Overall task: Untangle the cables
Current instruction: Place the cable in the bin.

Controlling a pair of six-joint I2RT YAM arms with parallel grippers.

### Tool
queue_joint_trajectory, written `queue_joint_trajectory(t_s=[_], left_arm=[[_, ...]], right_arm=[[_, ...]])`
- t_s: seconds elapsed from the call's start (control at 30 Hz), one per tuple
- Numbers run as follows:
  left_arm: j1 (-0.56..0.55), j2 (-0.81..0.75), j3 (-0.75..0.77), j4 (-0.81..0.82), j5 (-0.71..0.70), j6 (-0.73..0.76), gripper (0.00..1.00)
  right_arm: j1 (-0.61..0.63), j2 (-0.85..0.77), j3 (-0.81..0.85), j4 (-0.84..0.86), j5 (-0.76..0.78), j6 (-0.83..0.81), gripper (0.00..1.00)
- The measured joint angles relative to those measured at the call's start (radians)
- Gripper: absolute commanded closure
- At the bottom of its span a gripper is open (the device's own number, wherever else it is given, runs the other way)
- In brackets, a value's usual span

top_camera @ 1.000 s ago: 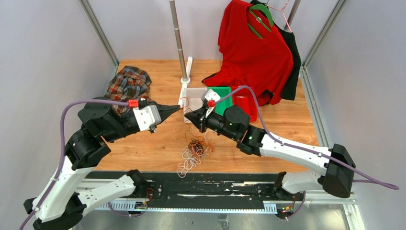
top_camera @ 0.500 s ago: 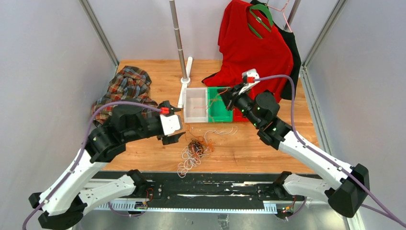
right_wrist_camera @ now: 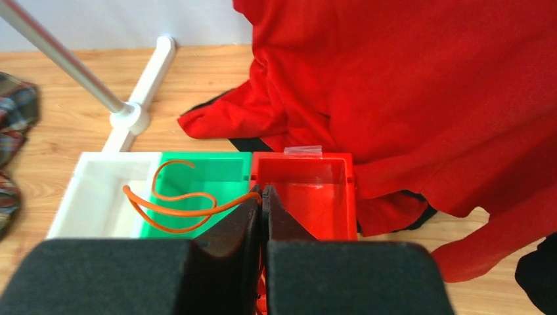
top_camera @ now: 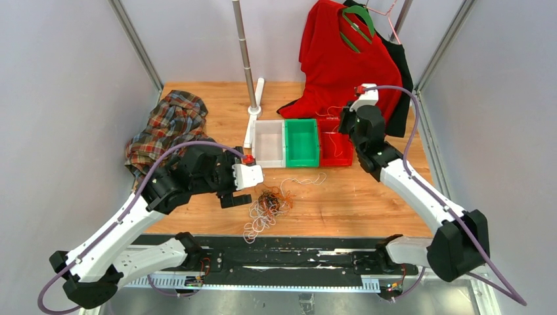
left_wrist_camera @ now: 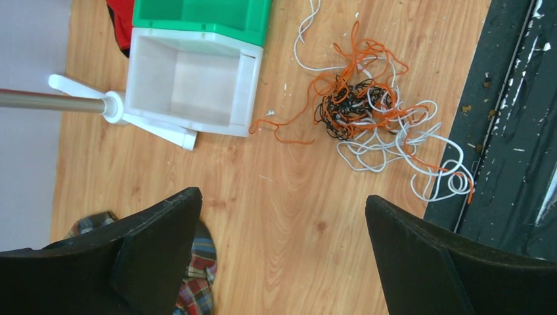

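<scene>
Cables (top_camera: 266, 205) lie in one knotted heap close to the near edge of the table (top_camera: 217, 98), about midway along it. White, orange and black strands wind through each other, with the black balled tight at the core. Wire this thin is likely light and limp, with a springy curl. A hard tug at the core would probably tighten the knot. The better hold seems to be a free end or an outer loop, such as the white tail trailing from the heap toward the bins.

One orange strand (right_wrist_camera: 174, 205) is out of the heap. The right gripper (right_wrist_camera: 263, 197) has its fingers pressed together on it, above the red bin (right_wrist_camera: 302, 158). The strand curls toward the left edge, over the red bin; whether it touches the bin cannot be told. The left gripper (left_wrist_camera: 282, 200) hangs with its fingers spread wide, holding nothing, just beside the heap on its left-edge side.

The three bins stand touching in a row between the heap and the far edge. The white bin looks empty. Thin orange wire may lie in the red one, but it is too fine to be sure.
</scene>
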Motion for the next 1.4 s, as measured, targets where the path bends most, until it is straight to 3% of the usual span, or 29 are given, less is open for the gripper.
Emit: queue_joint_trajectory(t_s=[0.4,1.1,1.4], left_arm=[[0.023,0.0,-0.003,-0.005,0.024,-0.066,0.0],[0.091,0.019,0.004,-0.005,0.071,-0.138,0.02],[0.095,0.017,0.008,-0.005,0.071,-0.146,0.02]], right_arm=[[-0.032,0.157,0.043,-0.005,0.02,-0.044,0.99],[-0.024,0.287,0.189,0.037,-0.069,-0.05,0.99],[0.002,0.328,0.214,0.078,0.014,-0.117,0.99]])
